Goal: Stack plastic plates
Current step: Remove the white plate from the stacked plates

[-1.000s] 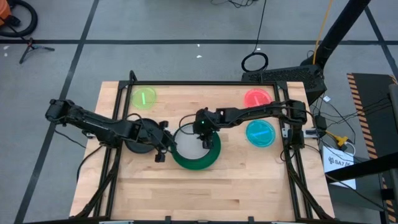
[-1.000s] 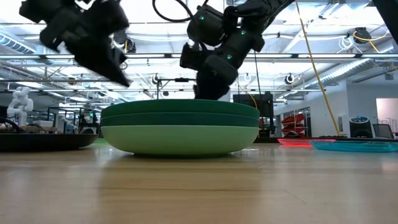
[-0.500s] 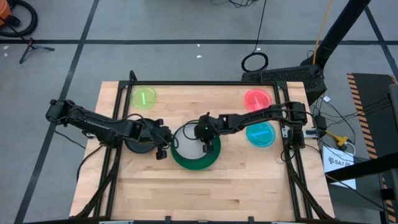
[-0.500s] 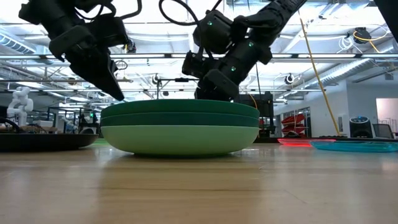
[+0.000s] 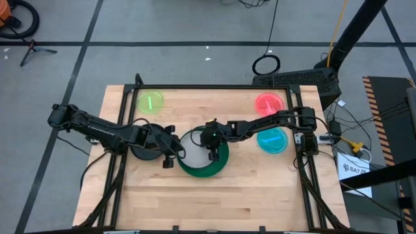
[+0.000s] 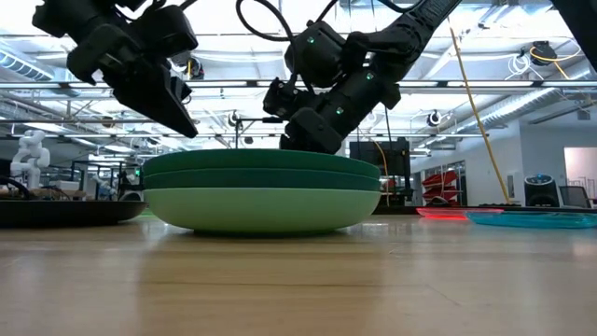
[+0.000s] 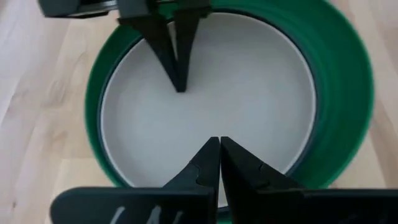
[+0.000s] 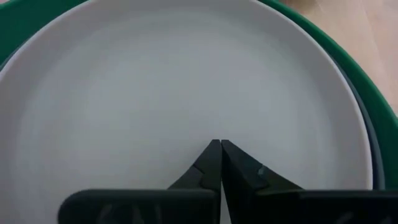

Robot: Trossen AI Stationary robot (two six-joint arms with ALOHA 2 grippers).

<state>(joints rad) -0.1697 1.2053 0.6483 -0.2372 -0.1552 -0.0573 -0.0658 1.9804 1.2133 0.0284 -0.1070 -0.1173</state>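
Three large plates are stacked at the table's middle (image 5: 203, 162): two dark green ones on a mint one (image 6: 261, 207). A white plate (image 8: 186, 81) lies nested on top, with a grey rim (image 8: 368, 155) showing under it. My right gripper (image 8: 219, 144) is shut, its tips down inside the white plate. My left gripper (image 7: 219, 142) is shut and hangs just above the stack's left rim (image 6: 182, 126), touching nothing. A black plate (image 5: 144, 153) lies under the left arm. Small lime (image 5: 151, 102), red (image 5: 269, 103) and cyan (image 5: 272, 139) plates lie apart on the wood. My right gripper presses its shut fingertips (image 7: 179, 84) down on the white plate's flat floor (image 7: 199, 106), somewhat toward its right side. The fingers slant down from the table's right. The white plate lies flat in the stack, which rests on the table.
The wooden table (image 5: 214, 201) has bare room along its near side. The black plate lies close to the left of the stack; the cyan plate lies to its right, under the right arm's reach.
My right gripper has shut and come down into the white plate, moving a little toward the table's near-left. The whole stack has slid slightly toward the table's left edge, staying flat.
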